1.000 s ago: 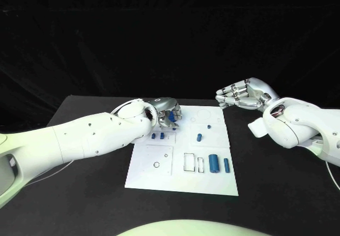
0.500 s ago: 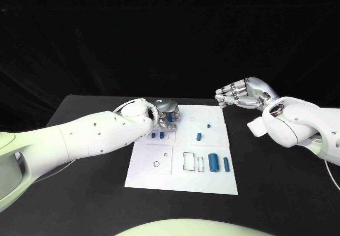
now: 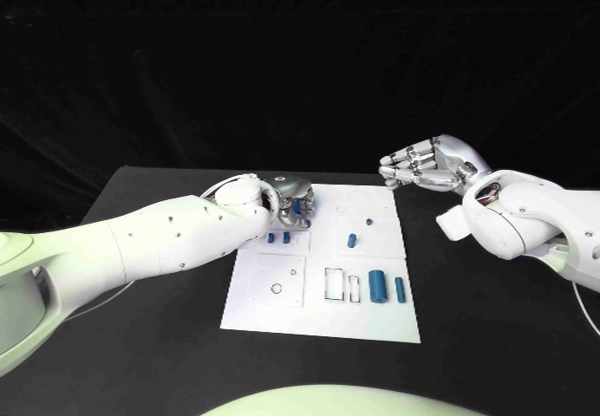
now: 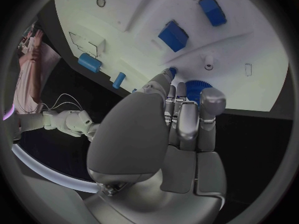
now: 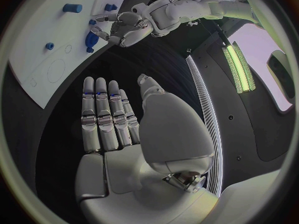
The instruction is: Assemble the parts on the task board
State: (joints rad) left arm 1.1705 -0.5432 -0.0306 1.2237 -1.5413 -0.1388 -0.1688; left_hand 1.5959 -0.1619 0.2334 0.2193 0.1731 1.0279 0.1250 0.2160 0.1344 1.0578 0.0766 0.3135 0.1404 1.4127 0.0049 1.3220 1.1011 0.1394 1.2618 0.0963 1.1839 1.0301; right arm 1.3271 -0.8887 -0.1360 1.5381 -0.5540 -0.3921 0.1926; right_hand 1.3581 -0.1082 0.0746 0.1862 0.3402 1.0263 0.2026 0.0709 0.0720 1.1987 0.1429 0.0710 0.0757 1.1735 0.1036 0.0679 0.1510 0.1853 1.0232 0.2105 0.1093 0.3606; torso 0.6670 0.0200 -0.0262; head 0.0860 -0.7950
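At the far left corner of the flat white plastic task board (image 3: 322,299), the left hand (image 3: 290,201) pinches a small blue toothed plastic gear (image 4: 198,87). It looks light, stiff and slippery, best held by its rim. The right hand (image 3: 429,166) hovers empty, fingers straight and close together.

My left arm reaches in across the bench, and my left hand (image 3: 291,201) hangs palm down with its fingers (image 4: 187,117) drawn close together and curled, the tips pinching a small blue toothed part (image 4: 198,87). My right arm is bent at my right side, with my right hand (image 3: 432,165) raised off the bench. That hand holds nothing: its fingers (image 5: 106,117) lie side by side and fairly straight, the thumb standing apart from them.
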